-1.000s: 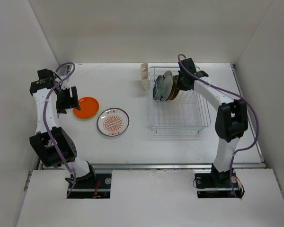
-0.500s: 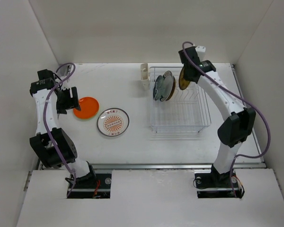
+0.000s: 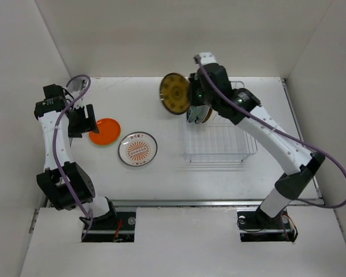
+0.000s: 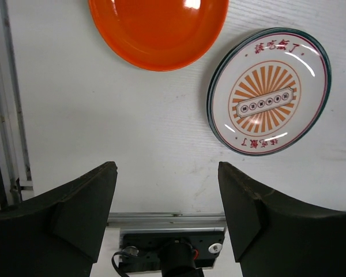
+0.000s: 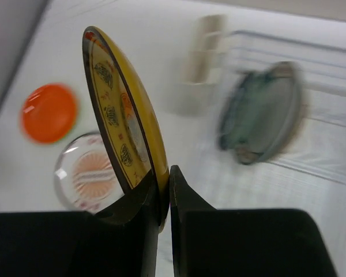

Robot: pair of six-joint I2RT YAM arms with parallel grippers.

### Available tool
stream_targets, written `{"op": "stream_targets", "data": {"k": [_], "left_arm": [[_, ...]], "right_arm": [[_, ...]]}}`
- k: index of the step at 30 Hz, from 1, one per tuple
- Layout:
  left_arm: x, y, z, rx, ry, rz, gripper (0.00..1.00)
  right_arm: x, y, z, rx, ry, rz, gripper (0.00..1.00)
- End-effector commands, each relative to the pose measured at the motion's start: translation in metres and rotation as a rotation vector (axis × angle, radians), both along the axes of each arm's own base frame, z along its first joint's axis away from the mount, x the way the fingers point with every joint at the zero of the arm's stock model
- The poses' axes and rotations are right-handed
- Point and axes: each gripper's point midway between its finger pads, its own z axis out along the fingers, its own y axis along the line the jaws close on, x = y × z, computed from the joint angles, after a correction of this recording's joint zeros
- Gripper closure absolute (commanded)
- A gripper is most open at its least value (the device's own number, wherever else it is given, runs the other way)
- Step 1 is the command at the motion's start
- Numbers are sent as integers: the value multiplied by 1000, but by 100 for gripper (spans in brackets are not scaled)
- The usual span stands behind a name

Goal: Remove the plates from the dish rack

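My right gripper [image 3: 191,95] is shut on the rim of a brown-yellow patterned plate [image 3: 175,94] and holds it tilted in the air, left of the wire dish rack [image 3: 219,138]; the plate also shows in the right wrist view [image 5: 124,130]. Dark teal-rimmed plates [image 3: 197,113] still stand in the rack's far left slots, blurred in the right wrist view [image 5: 262,115]. An orange plate [image 3: 105,131] and a white sunburst plate [image 3: 138,149] lie flat on the table at the left. My left gripper [image 3: 83,118] is open and empty, just left of the orange plate [image 4: 158,29].
A small white cup holder [image 5: 205,49] is fixed to the rack's far left side. White walls enclose the table on three sides. A metal rail [image 3: 207,202] runs along the table's near edge. The sunburst plate [image 4: 269,98] lies right of the left fingers.
My right arm has lifted the brown-yellow plate out of the rack and swung it left, clear of the rack. The left gripper has barely moved.
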Motion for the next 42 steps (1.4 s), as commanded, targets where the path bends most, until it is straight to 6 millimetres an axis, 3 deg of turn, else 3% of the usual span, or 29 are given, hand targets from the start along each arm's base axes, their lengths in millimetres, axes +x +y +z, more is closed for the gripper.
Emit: {"op": "stream_targets", "data": {"k": [1, 3, 4, 5, 6, 7, 8, 10, 13, 18, 20, 21, 24, 25, 27, 28, 31, 34, 36, 39, 42], "left_arm": [[-6, -20, 18, -76, -59, -61, 32], [-7, -34, 28, -127, -102, -150, 30], [-10, -53, 40, -208, -139, -216, 25], [-11, -62, 46, -248, -163, -263, 22], [-12, -69, 49, -282, -180, -300, 18], [-13, -81, 49, -328, -198, -360, 14], [-15, -87, 47, -330, -190, -388, 6], [-12, -93, 33, -339, -146, -422, 0], [-12, -101, 26, -359, -123, -456, 2], [-1, -102, 10, -334, -105, -450, 6], [-2, -105, 11, -339, -100, -450, 16], [-2, -107, 11, -340, -99, -459, 28], [-2, -117, 9, -358, -85, -479, 52], [-3, -117, 9, -365, -79, -467, 74], [-1, -117, 10, -365, -84, -461, 94], [-2, -117, 12, -363, -80, -434, 100], [0, -115, 18, -346, -108, -416, 100], [6, -112, 21, -326, -126, -366, 100], [12, -103, 23, -296, -142, -320, 100], [20, -89, 21, -302, -157, -223, 100], [29, -68, 13, -299, -143, -121, 100]], "right_arm": [[-24, 121, -4, 239, 29, 528, 100], [-24, 152, -8, 309, 50, 613, 100], [-25, 161, -9, 326, 51, 656, 100], [-36, 174, -10, 363, 78, 743, 100], [-33, 185, -13, 383, 63, 786, 100], [-36, 192, -17, 400, 76, 819, 100], [-44, 199, -20, 417, 93, 887, 100], [-42, 211, -38, 436, 142, 919, 100], [-45, 223, -55, 444, 189, 955, 100], [-54, 228, -58, 502, 214, 998, 100], [-58, 231, -63, 524, 223, 1023, 100], [-60, 231, -63, 539, 239, 1026, 100], [-66, 238, -74, 544, 272, 1053, 100], [-70, 241, -70, 546, 266, 1065, 100], [-69, 242, -76, 543, 276, 1061, 100], [-69, 242, -76, 543, 276, 1061, 100], [-67, 241, -80, 535, 289, 1038, 100], [-64, 240, -84, 525, 302, 1012, 76], [-59, 239, -88, 515, 301, 974, 49], [-52, 236, -90, 500, 323, 907, 20], [-25, 214, -71, 510, 285, 790, 14]]}}
